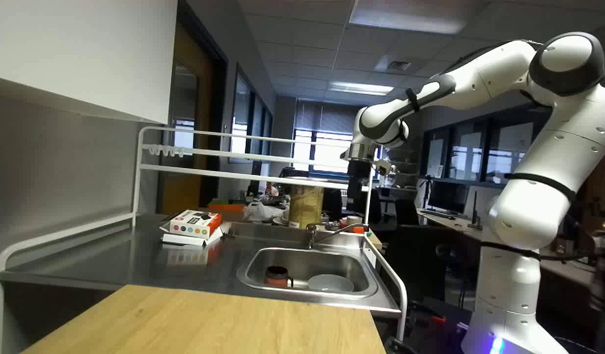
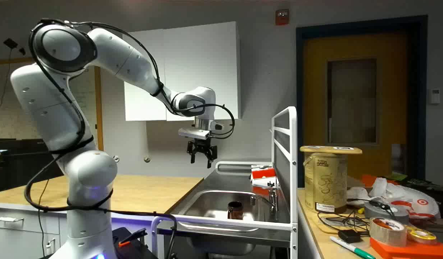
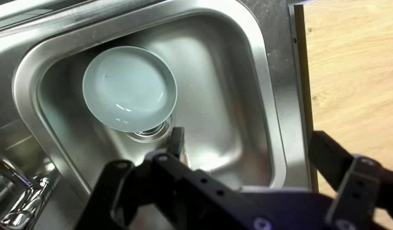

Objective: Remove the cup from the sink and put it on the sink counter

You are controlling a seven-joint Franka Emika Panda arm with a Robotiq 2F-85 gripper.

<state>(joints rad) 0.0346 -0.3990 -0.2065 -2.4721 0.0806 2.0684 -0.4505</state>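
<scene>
The reddish-brown cup [image 1: 276,279] stands upright in the sink [image 1: 302,260], its handle showing on one side. It also shows in an exterior view [image 2: 235,211]. In the wrist view it is mostly or wholly hidden behind the gripper. The steel sink basin also shows in the wrist view [image 3: 212,80]. The shiny sink counter [image 1: 110,260] surrounds the basin and shows in the wrist view [image 3: 285,105]. My gripper [image 2: 200,163] is open and empty, pointing down, well above the sink. In the wrist view its fingers [image 3: 252,147] are wide apart over the basin's edge.
A pale bowl [image 3: 129,89] lies in the basin near the drain. The faucet [image 1: 312,237] stands at the rim. A red-and-white box [image 1: 194,223] is on the counter. White tube railing [image 2: 294,162] borders the counter. A wooden tabletop [image 1: 209,319] adjoins it. A yellowish container [image 2: 325,183] stands beyond the railing.
</scene>
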